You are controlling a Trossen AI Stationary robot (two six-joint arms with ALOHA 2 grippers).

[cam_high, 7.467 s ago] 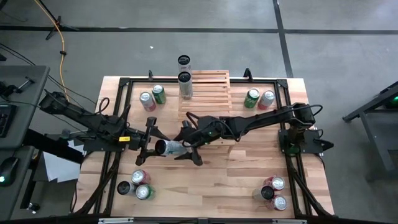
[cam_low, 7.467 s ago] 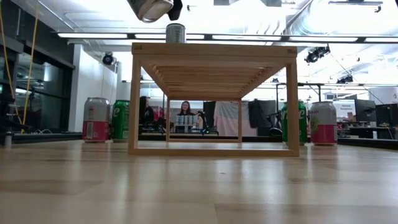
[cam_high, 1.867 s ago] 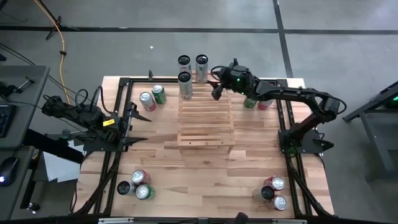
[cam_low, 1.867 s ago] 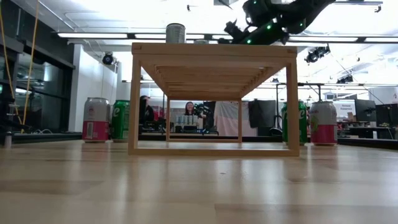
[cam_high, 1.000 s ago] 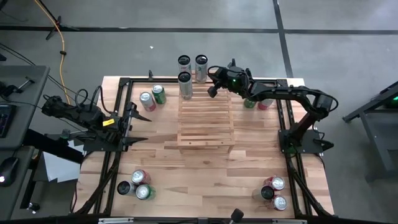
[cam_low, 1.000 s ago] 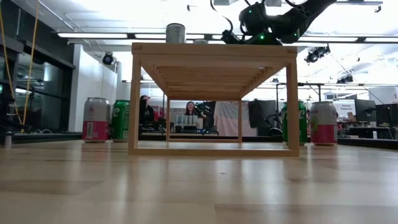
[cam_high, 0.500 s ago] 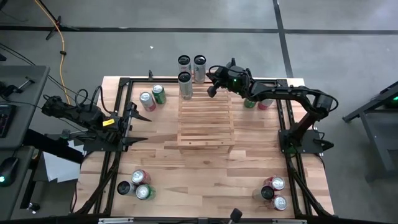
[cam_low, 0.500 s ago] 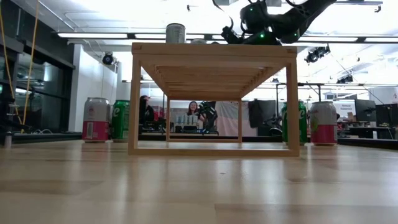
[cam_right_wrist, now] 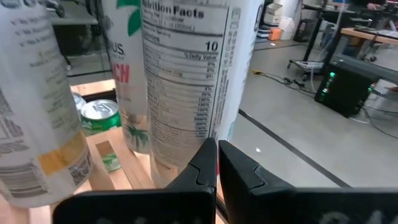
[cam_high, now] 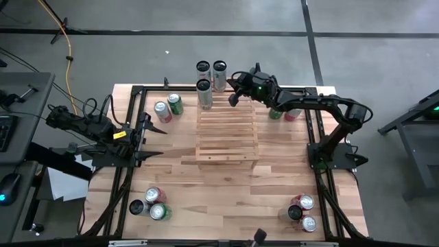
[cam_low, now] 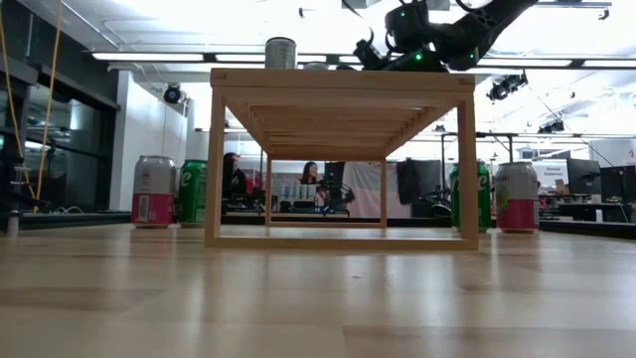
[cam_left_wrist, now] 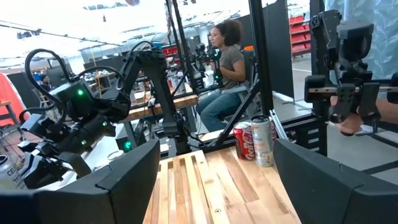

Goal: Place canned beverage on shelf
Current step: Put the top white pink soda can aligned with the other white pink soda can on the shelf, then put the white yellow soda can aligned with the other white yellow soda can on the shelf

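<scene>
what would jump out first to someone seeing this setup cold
Probably the right gripper, stretched over the far end of the wooden shelf with its jaws shut, right beside three tall cans at that end. Next, the clusters of short cans at the table's corners. The left gripper waits at the table's left side, jaws open.

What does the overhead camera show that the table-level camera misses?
Only the high view shows the left fingers waiting open at the table's left, and the can clusters at the near corners. Only the low view shows the room and people behind. Both show the shelf, a tall can on it, and the right fingers shut beside the cans.
</scene>
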